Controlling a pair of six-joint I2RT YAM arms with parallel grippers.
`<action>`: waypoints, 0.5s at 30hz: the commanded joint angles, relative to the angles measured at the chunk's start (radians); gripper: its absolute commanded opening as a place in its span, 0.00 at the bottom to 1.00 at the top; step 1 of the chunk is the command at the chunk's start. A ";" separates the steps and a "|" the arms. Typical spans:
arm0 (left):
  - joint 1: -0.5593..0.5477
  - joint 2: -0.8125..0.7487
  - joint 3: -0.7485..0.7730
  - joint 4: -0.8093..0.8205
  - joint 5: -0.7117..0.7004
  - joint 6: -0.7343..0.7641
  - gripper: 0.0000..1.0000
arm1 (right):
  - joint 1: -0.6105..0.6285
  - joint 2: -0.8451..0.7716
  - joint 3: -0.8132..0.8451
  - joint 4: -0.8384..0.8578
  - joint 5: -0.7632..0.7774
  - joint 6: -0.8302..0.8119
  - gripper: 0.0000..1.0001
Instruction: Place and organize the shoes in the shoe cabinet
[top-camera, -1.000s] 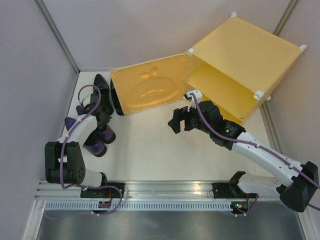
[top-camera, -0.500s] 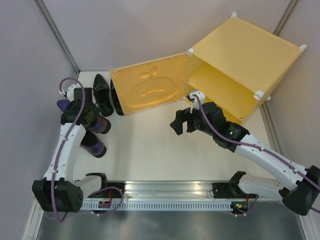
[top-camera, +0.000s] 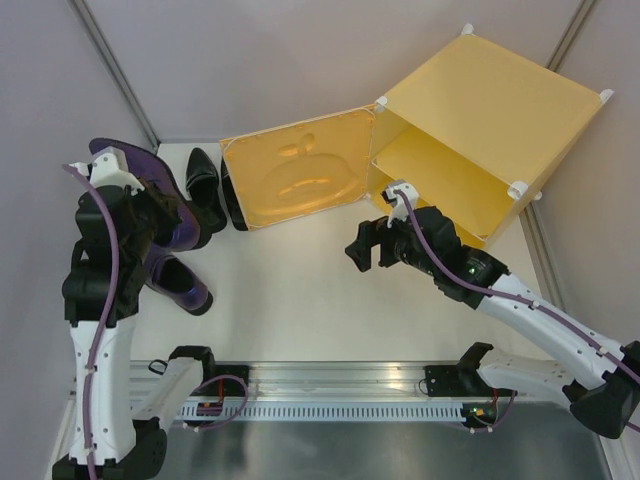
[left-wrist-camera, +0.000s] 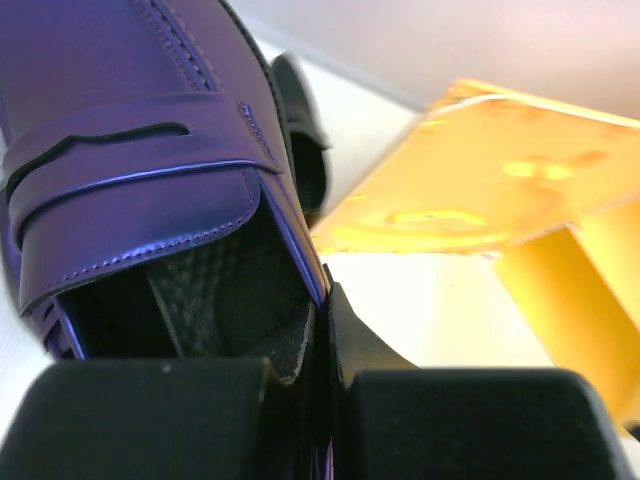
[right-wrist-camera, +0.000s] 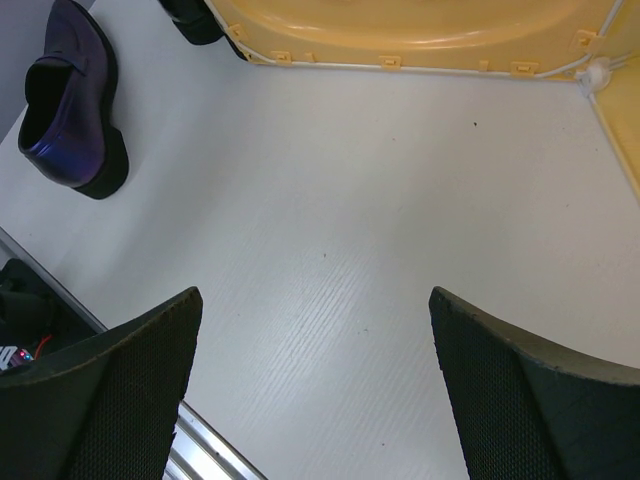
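My left gripper (top-camera: 155, 220) is shut on the side wall of a dark purple shoe (top-camera: 140, 175) and holds it up above the table's left side; in the left wrist view the shoe (left-wrist-camera: 130, 150) fills the left part of the frame, pinched at my gripper (left-wrist-camera: 325, 335). The second purple shoe (top-camera: 180, 285) lies on the table below it and also shows in the right wrist view (right-wrist-camera: 70, 100). Two black shoes (top-camera: 205, 185) stand by the open door (top-camera: 300, 180) of the yellow shoe cabinet (top-camera: 480, 110). My right gripper (top-camera: 365, 245) hangs open and empty over bare table (right-wrist-camera: 315, 380).
Grey walls close in the left, back and right sides. The cabinet's door stands open toward the left, its inner shelf (top-camera: 430, 175) facing my right arm. A metal rail (top-camera: 330, 385) runs along the near edge.
My left arm has risen and swung left, lifting the purple shoe off the table. My right gripper has shifted slightly to the right.
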 joint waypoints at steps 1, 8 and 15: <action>-0.003 -0.060 0.115 0.128 0.238 0.126 0.02 | 0.000 -0.026 0.032 -0.015 0.029 0.022 0.98; -0.002 -0.065 0.166 0.152 0.674 0.173 0.02 | 0.000 -0.063 0.052 -0.035 0.060 0.029 0.98; -0.011 -0.037 0.112 0.189 0.942 0.109 0.02 | 0.001 -0.127 0.092 -0.089 0.144 0.020 0.98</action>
